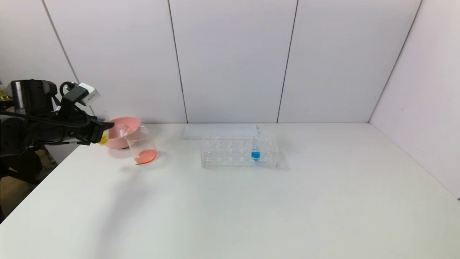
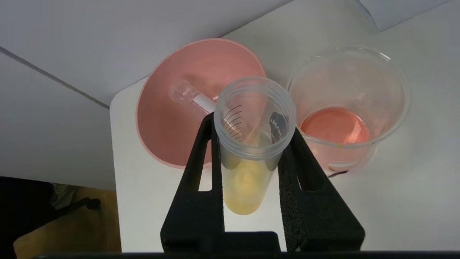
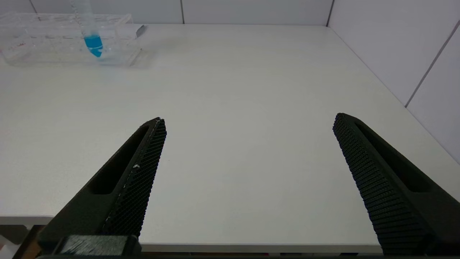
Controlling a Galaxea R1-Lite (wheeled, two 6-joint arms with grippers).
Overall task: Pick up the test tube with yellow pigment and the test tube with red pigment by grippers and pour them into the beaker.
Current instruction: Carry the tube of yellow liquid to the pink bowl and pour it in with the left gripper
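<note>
My left gripper [image 1: 103,132] [image 2: 251,126] is shut on the test tube with yellow pigment [image 2: 248,169], whose yellow tip [image 1: 103,138] shows below the fingers. It hangs above the table's left edge, beside the beaker [image 1: 142,145] [image 2: 345,108], which holds red-orange liquid. An empty clear tube [image 2: 192,97] lies in the pink bowl [image 1: 124,131] [image 2: 169,118] behind the beaker; no tube with red liquid shows. My right gripper [image 3: 248,126] is open and empty above the table's near edge, out of the head view.
A clear rectangular tube rack [image 1: 239,151] [image 3: 46,39] stands mid-table with a blue-liquid tube [image 1: 255,149] [image 3: 91,36] in it. A flat white sheet [image 1: 219,131] lies behind the rack. Walls close the back and right sides.
</note>
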